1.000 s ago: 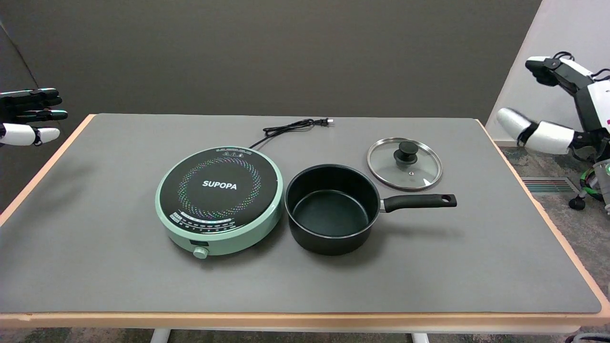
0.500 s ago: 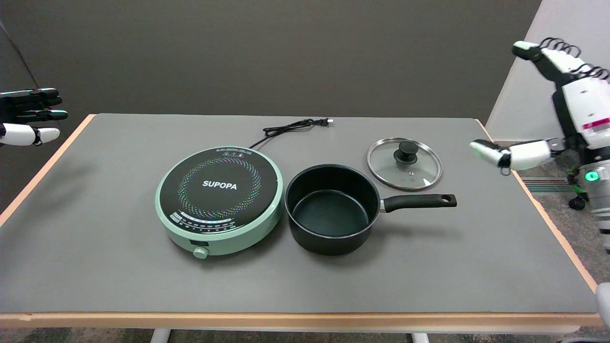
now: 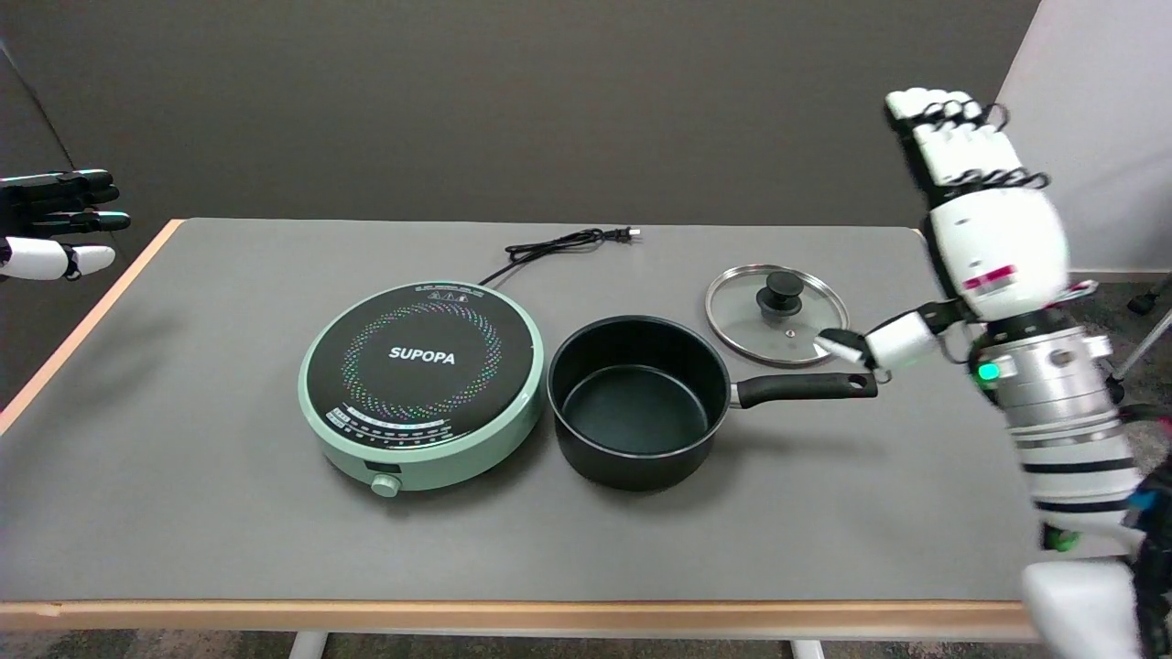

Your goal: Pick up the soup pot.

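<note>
The black soup pot (image 3: 636, 401) stands empty on the grey table mat, just right of the cooker. Its black handle (image 3: 806, 388) points right. My right hand (image 3: 971, 229) hangs in the air over the table's right side, above and to the right of the handle's end. Its fingers point up and away, close together, and the thumb sticks out left, close above the handle tip. Nothing is in the hand.
A mint-green induction cooker (image 3: 421, 383) sits left of the pot, its black cord (image 3: 558, 245) trailing to the back. A glass lid (image 3: 777, 314) with a black knob lies behind the handle. The idle left hand (image 3: 50, 224) hovers at the upper left.
My right arm has swung in from beyond the table's right edge, leftward over the table. The hand now stands upright near the pot handle's end. The pot, lid and cooker have stayed put.
</note>
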`<action>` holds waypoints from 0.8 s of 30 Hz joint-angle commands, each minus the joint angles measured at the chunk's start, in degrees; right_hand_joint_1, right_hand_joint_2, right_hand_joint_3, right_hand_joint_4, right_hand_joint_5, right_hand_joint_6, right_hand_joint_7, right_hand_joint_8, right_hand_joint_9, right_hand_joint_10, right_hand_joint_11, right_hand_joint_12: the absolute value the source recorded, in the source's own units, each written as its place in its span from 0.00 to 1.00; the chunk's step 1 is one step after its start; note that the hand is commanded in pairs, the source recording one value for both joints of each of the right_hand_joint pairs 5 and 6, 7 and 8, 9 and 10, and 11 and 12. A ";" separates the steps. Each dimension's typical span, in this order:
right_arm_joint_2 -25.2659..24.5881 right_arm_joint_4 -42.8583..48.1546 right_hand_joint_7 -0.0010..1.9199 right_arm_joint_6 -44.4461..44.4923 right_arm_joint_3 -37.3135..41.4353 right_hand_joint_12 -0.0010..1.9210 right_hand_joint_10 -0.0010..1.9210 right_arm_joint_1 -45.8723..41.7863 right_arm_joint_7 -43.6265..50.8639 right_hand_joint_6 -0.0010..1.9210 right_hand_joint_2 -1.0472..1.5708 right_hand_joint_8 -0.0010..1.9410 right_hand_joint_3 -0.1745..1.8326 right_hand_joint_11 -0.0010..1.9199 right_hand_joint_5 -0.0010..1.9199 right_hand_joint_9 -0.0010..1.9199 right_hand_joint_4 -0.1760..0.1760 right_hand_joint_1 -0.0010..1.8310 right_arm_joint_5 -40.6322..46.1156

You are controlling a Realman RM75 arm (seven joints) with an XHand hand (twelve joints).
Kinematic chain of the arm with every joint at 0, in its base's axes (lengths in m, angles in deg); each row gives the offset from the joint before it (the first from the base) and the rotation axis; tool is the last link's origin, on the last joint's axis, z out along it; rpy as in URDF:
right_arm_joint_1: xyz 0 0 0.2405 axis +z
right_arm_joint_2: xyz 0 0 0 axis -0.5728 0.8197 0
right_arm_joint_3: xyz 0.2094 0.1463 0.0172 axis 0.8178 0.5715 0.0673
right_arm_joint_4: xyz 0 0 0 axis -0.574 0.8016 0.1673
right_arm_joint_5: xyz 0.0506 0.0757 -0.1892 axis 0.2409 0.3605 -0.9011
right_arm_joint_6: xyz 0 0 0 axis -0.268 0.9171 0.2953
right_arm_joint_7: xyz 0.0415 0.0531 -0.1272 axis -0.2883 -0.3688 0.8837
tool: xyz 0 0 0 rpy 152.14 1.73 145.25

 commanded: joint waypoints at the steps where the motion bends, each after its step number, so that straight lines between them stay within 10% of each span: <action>1: -1.04 -9.21 0.04 16.69 -35.91 0.04 0.04 0.73 62.62 0.04 0.28 0.04 0.55 0.04 0.04 0.04 0.39 0.62 34.78; 24: 0.80 -16.21 0.03 35.34 -45.46 0.03 0.03 -8.07 72.12 0.03 0.26 0.03 0.57 0.03 0.03 0.03 0.42 0.63 34.72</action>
